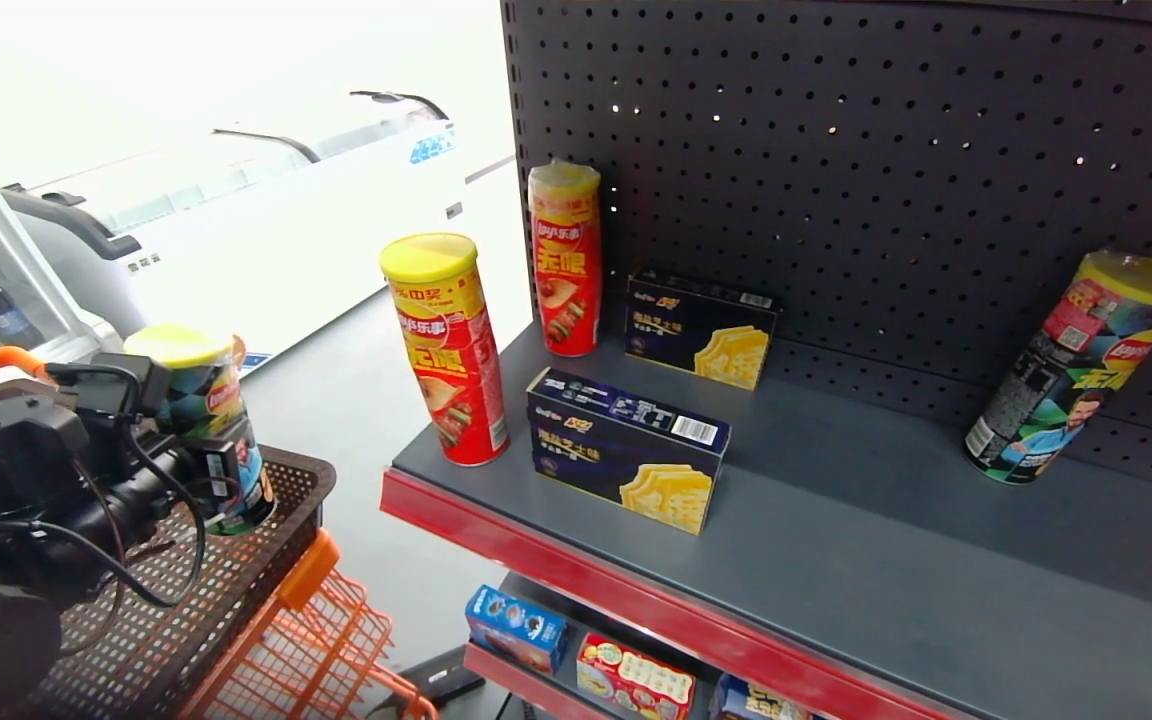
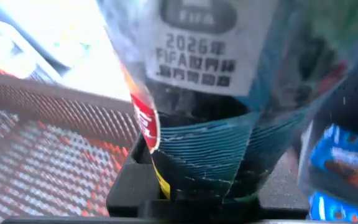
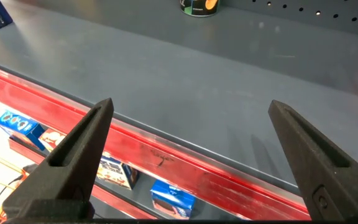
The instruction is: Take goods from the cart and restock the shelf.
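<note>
The left gripper [image 2: 188,196] clamps an upright chip can [image 1: 198,400] over the shelf-side edge of the cart basket [image 1: 266,560] — the right gripper [image 3: 191,109], wide open and empty, hangs above the front edge of the shelf [image 1: 836,540].

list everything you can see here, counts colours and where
shelf: 1, grey, red front edge
red chip cans: 2, red, yellow lids, shelf left
navy boxes: 2, navy-yellow, beside red cans
leaning chip can: 1, dark, against pegboard, right
cart basket: 1, brown mesh, orange frame, lower left
held chip can: 1, dark, at cart basket
lower boxes: 4, blue and red, shelf below
chest freezer: 1, white, behind
left tool: 1, black, shut on held chip can
right tool: 1, black, open over shelf edge
</note>
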